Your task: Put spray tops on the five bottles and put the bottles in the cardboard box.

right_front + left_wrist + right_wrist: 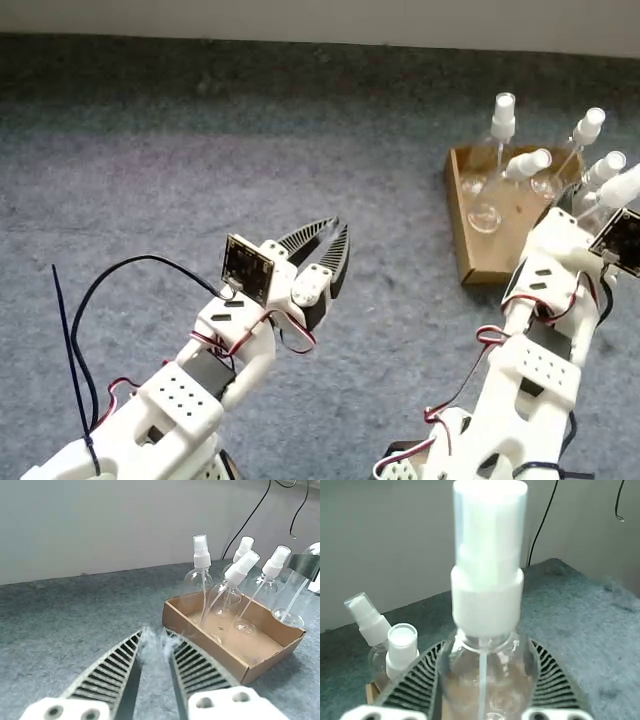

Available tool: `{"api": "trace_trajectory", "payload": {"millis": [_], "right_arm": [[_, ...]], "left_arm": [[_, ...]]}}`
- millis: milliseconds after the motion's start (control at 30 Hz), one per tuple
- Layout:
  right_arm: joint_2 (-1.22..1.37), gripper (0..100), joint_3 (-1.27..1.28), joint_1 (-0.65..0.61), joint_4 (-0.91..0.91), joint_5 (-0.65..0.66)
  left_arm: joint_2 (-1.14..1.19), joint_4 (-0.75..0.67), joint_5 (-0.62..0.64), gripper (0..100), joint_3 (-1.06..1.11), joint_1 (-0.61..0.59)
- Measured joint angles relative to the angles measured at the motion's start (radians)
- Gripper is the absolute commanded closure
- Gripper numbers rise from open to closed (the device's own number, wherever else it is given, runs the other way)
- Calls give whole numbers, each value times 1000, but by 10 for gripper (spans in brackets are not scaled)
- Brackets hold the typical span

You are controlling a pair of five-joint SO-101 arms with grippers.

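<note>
The right gripper (487,649) is closing its ribbed fingers (410,690) on the round clear body of a fifth bottle (487,685), one finger on each side. This bottle is standing upright and is wearing a white spray top (487,570) under a clear cap. In the left wrist view it (295,600) is sitting at the right end of the cardboard box (215,645). I cannot tell whether its base is touching the box floor.

The cardboard box (462,215) is lying on the far right part of the grey bench (200,150), with its open side facing up. Four bottles (220,600) are standing or leaning inside it, close together, each with a white spray top already on. One of them is standing straight at the far left corner, and the others are tilting to the right.

The left gripper (325,255) is hanging over the middle of the bench, to the left of the box and nearer than it, well apart from it. Its fingers (117,667) are standing slightly apart, leaving a narrow gap, and are holding nothing. They are pointing toward the far right, roughly at the box.
</note>
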Motion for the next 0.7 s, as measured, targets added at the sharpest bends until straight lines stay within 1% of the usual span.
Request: {"api": "trace_trajectory", "payload": {"millis": [133,700], "right_arm": [[54,886,0,0,-114,-2],[454,886,0,3,-411,-2]], "left_arm": [[0,0,0,994,0,2],[0,0,0,994,0,2]]}}
